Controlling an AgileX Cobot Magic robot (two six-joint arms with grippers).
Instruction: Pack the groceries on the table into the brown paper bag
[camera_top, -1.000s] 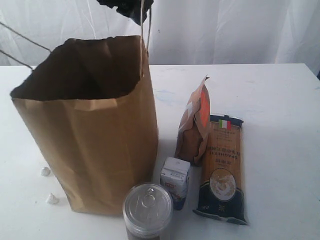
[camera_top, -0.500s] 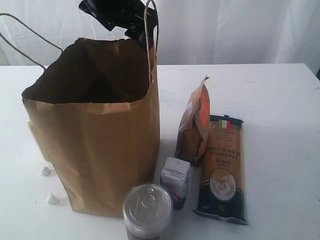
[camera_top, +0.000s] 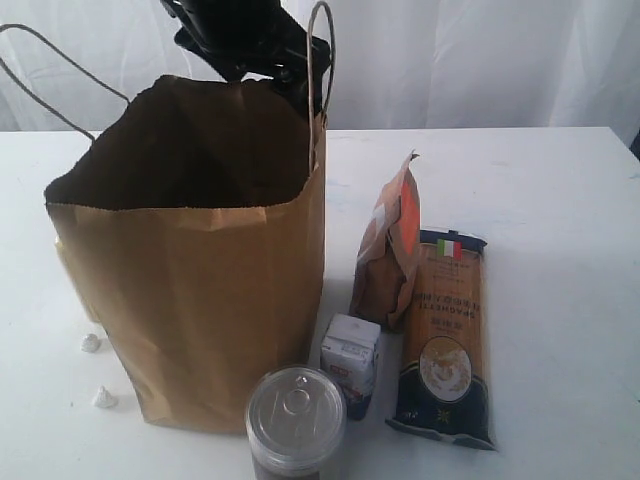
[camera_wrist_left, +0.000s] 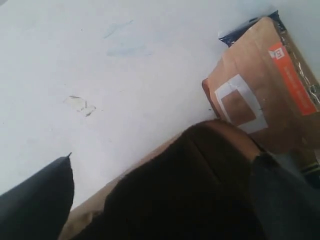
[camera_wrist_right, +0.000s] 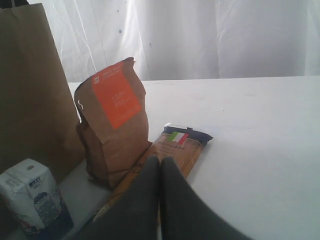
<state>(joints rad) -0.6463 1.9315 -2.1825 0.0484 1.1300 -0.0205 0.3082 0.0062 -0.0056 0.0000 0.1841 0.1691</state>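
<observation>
The brown paper bag (camera_top: 200, 290) stands open on the left of the table (camera_top: 540, 200). My left gripper (camera_top: 250, 40) hovers over its back rim, beside the right cord handle (camera_top: 320, 60). In the left wrist view this gripper (camera_wrist_left: 165, 160) is open, with only the bag's dark inside between the jaws. To the bag's right are the silver-topped can (camera_top: 296, 417), the white-blue carton (camera_top: 350, 362), the orange-labelled pouch (camera_top: 390, 255) and the spaghetti packet (camera_top: 445, 335). My right gripper (camera_wrist_right: 160, 160) is shut and empty, held nearly level above the table in front of the groceries.
Two small white crumpled scraps (camera_top: 91, 343) (camera_top: 103, 398) lie on the table left of the bag. The bag's left handle (camera_top: 50, 60) sticks out to the side. A white curtain (camera_top: 480, 60) hangs behind the table.
My left gripper has come down from the top edge to just over the bag's back rim. The bag's top and right handle have shifted to the right. The groceries have not moved.
</observation>
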